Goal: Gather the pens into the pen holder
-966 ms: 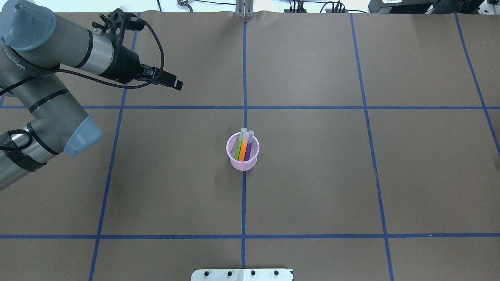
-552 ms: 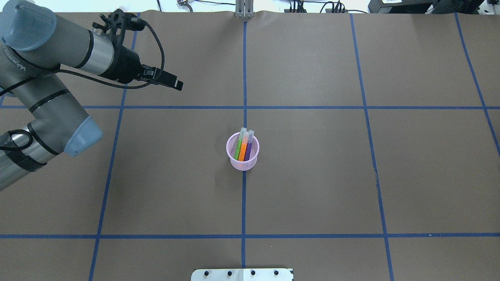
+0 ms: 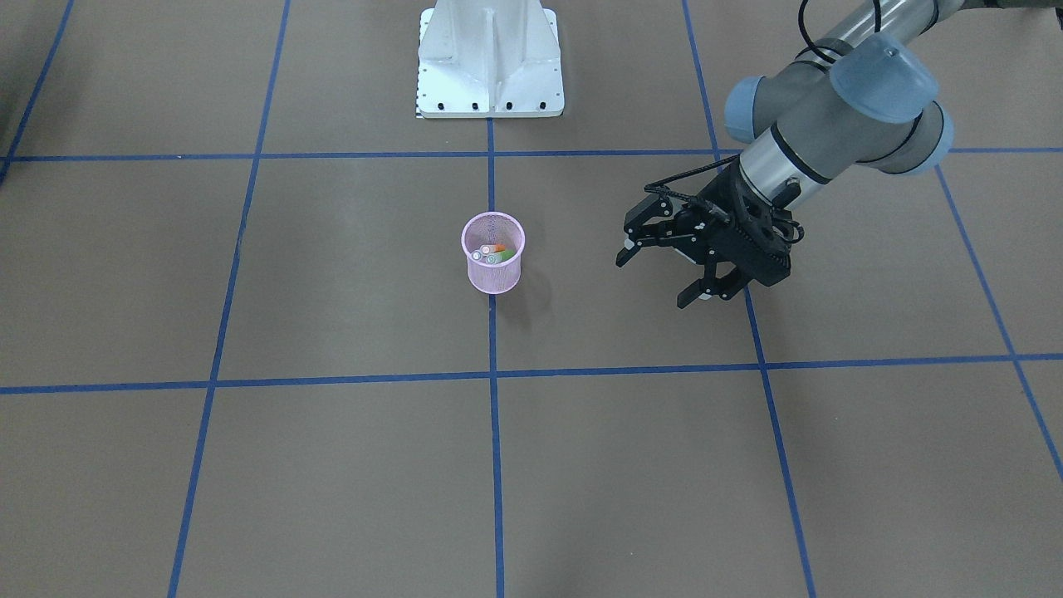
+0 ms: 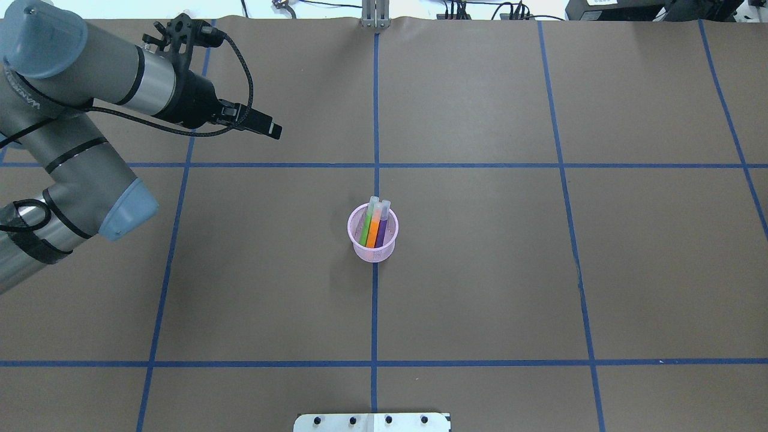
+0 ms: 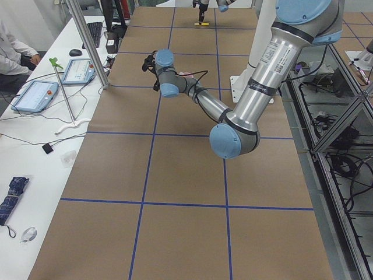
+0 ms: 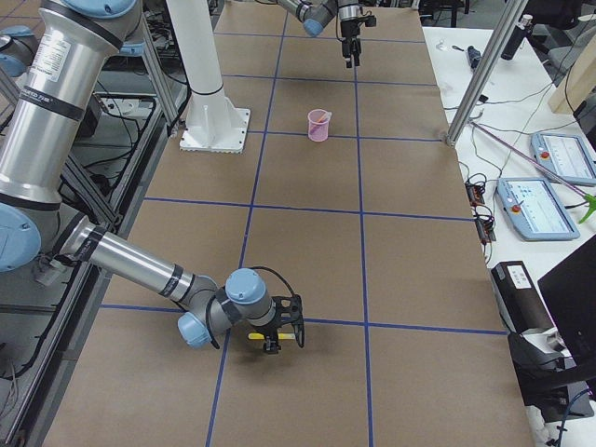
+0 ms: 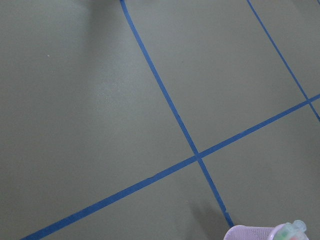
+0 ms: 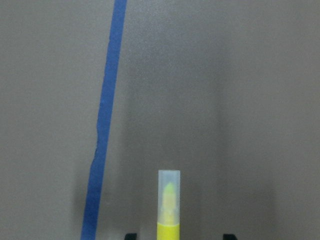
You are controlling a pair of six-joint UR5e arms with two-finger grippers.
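Note:
The pink mesh pen holder [image 4: 375, 254] stands upright at the table's centre. It holds the green pen [image 4: 366, 225], the orange pen [image 4: 374, 231] and the purple pen [image 4: 381, 233], pale caps up. It also shows in the front view [image 3: 492, 278]. My left gripper [image 3: 656, 278] is open and empty, hovering well to the holder's side [image 4: 273, 129]. My right gripper [image 6: 277, 337] is low over the table's far right end. In its wrist view a yellow pen [image 8: 169, 215] lies between its fingertips [image 8: 130, 235], with gaps on both sides.
The white robot base plate [image 3: 490, 58] is at the table's robot-side edge. Blue tape lines [image 4: 375, 165] cross the brown table cover. A side bench with tablets [image 6: 540, 200] and a metal post [image 6: 484, 70] border the table.

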